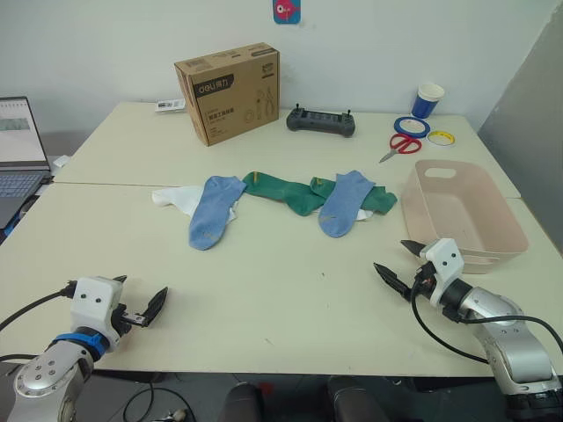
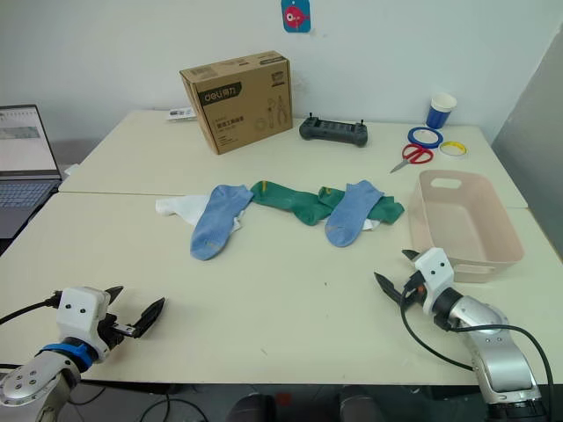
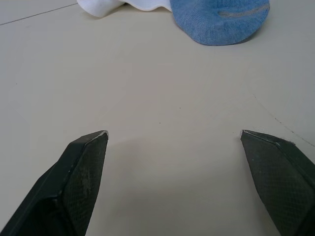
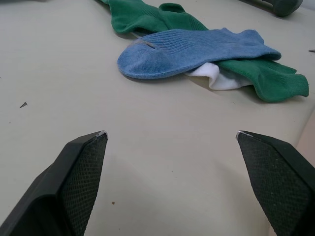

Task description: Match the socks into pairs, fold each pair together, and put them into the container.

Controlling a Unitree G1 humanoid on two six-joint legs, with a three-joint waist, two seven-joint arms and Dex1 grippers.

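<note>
Blue, green and white socks lie in one loose row across the table (image 1: pixel 264 290), well ahead of both grippers. The left gripper (image 1: pixel 139 301) rests low near the front edge with its two fingers spread wide and nothing between them. The right gripper (image 1: pixel 400 262) is in the same state, wide open and empty.

Ahead of the left gripper and a little toward the middle lies the left blue sock (image 1: pixel 214 211). Its long axis runs almost straight away from this gripper, with the toe end toward it, as the left wrist view shows. This sock partly covers a white sock (image 1: pixel 176 199).

The right blue sock (image 1: pixel 345 203) lies ahead of the right gripper, to its inner side. It rests on top of the green socks (image 1: pixel 295 193), and a bit of a second white sock (image 4: pixel 216 78) shows under it in the right wrist view. The pink container (image 1: pixel 462 211) stands just beyond the right gripper, on its outer side, and it is empty.

I judge that each arm is nearer to its own blue sock, so the pair could be brought together at the middle.
</note>
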